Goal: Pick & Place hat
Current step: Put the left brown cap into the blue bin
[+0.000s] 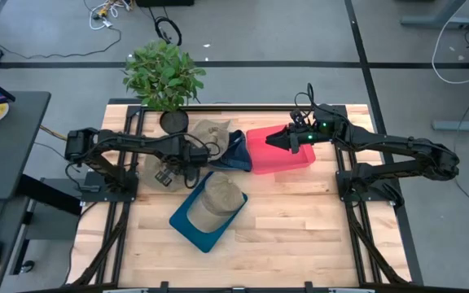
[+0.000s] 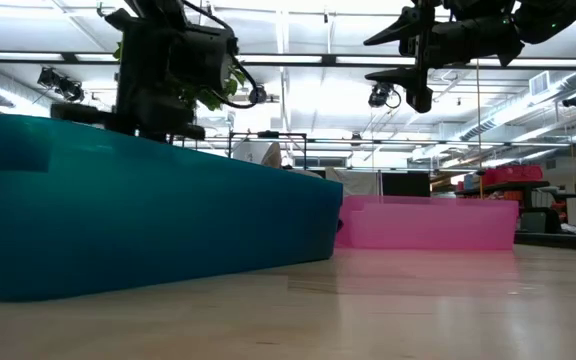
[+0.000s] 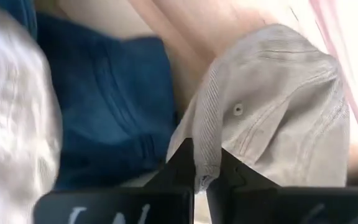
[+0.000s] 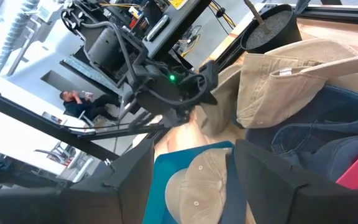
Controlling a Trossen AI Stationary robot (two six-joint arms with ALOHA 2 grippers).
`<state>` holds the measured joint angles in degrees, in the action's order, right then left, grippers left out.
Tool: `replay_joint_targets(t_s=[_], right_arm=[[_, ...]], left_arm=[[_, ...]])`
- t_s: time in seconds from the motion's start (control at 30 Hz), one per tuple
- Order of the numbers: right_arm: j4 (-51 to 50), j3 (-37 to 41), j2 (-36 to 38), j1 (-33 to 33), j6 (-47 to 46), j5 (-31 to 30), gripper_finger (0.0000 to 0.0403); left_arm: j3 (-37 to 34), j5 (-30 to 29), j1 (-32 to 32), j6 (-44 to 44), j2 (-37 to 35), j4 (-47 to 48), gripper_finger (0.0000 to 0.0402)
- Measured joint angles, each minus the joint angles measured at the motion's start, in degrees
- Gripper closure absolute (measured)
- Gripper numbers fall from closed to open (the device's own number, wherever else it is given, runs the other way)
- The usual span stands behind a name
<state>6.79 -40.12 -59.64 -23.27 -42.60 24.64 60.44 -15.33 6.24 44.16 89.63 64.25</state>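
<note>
One tan hat (image 1: pixel 220 198) already in teal bin (image 1: pixel 187 225). Second tan hat (image 3: pixel 272 106) on counter (image 1: pixel 300 228) beside blue hat (image 1: pixel 236 152), brim pinched in nearly closed left tool (image 3: pixel 201 168). Lift and placing left. Right tool (image 1: pixel 277 139) part open, empty, over pink bin (image 1: pixel 300 163).

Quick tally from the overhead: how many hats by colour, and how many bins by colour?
Tan hats: 3, tan hat in the teal bin and two tan hats by the plant pot
Blue hats: 1, blue hat
Teal bins: 1, teal bin
Pink bins: 1, pink bin
Total: 6
</note>
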Motion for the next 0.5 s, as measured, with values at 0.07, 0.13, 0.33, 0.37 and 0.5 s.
replay_joint_targets(t_s=[0.07, 0.13, 0.33, 0.37, 0.5], right_arm=[[0.0, 0.0, 0.0, 0.0, -0.12, 0.0, 0.0176], [0.0, 0.0, 0.0, 0.0, -0.14, 0.0, 0.0176], [0.12, 0.0, 0.0, 0.02, -0.21, 0.02, 0.0176], [0.17, 0.0, 0.0, 0.02, -0.21, 0.02, 0.0176], [0.37, -0.01, 0.0, 0.02, -0.23, 0.44, 0.0176]], left_arm=[[0.86, -0.18, 0.01, -0.49, -1.21, 2.41, 0.039], [2.72, -0.3, 0.02, -2.01, -2.6, 4.77, 0.039], [11.86, -0.57, -0.09, -5.83, -6.35, 9.69, 0.039], [13.86, -0.56, -0.09, -6.28, -6.79, 10.07, 0.039], [21.65, -0.35, 0.28, -7.46, -8.56, 11.23, 0.039]])
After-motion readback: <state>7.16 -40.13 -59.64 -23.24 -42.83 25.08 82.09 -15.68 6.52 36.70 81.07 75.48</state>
